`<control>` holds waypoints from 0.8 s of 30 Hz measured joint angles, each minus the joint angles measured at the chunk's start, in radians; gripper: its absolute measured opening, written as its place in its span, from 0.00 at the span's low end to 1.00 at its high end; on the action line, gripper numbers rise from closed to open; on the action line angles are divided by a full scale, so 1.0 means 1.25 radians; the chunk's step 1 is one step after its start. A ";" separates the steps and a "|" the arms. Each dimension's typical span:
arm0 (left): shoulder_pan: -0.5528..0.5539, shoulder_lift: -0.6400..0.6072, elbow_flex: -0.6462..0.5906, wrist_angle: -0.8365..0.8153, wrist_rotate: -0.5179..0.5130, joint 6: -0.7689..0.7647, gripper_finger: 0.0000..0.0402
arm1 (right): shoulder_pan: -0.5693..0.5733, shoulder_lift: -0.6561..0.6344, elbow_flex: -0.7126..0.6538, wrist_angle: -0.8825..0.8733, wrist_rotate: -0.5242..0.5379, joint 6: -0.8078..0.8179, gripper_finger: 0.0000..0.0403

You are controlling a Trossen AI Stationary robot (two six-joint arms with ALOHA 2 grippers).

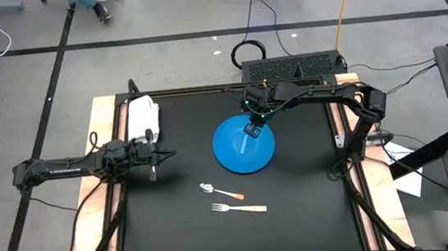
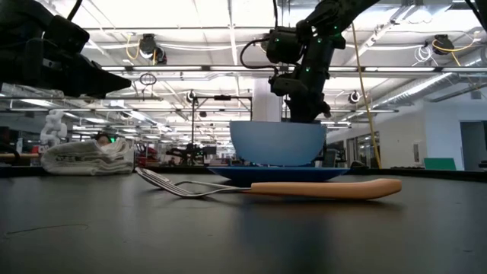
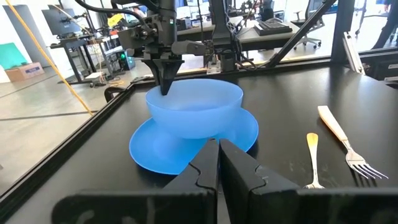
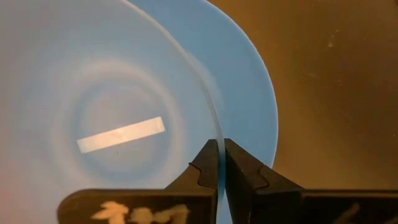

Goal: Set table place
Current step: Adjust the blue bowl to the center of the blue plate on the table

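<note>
A pale blue bowl [image 3: 194, 109] stands on a blue plate [image 3: 149, 152] in the middle of the black table [image 1: 299, 217]. My right gripper [image 4: 221, 146] is shut on the bowl's far rim; it shows above the bowl in the low view [image 2: 304, 114]. Nearer the front edge lie a spoon [image 1: 220, 192] and a wooden-handled fork [image 1: 240, 208], flat on the table. My left gripper [image 3: 217, 146] hovers level at the table's left [image 1: 169, 155], shut on nothing, pointing at the bowl. My right gripper pinches the bowl's rim [image 4: 211, 127] on its far side, one finger inside the bowl and one outside. The fingers slant steeply down from above and from the far right. The bowl stays upright, its base on the plate.
A folded white cloth [image 1: 142, 117] lies at the far left corner, beside my left arm. Light wooden strips [image 1: 104, 211] run along the left and right sides. A black box [image 1: 293, 68] stands just beyond the far edge. Bare tabletop lies at the near side.
</note>
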 joint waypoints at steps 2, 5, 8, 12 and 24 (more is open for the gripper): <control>0.000 0.000 0.000 0.000 0.000 0.000 0.05 | -0.001 0.000 0.000 0.004 0.013 0.001 0.00; 0.000 0.000 0.000 0.000 0.000 -0.001 0.05 | -0.002 0.000 0.000 0.004 0.024 0.006 0.00; 0.000 0.000 0.000 0.000 0.000 -0.001 0.05 | -0.002 0.000 0.001 0.004 0.024 0.007 0.00; 0.000 0.000 0.000 0.000 0.000 -0.001 0.05 | -0.002 0.000 0.001 0.006 0.025 0.009 0.00; 0.000 0.000 0.000 0.000 0.000 -0.002 0.05 | -0.001 0.008 -0.008 0.017 0.062 0.017 0.00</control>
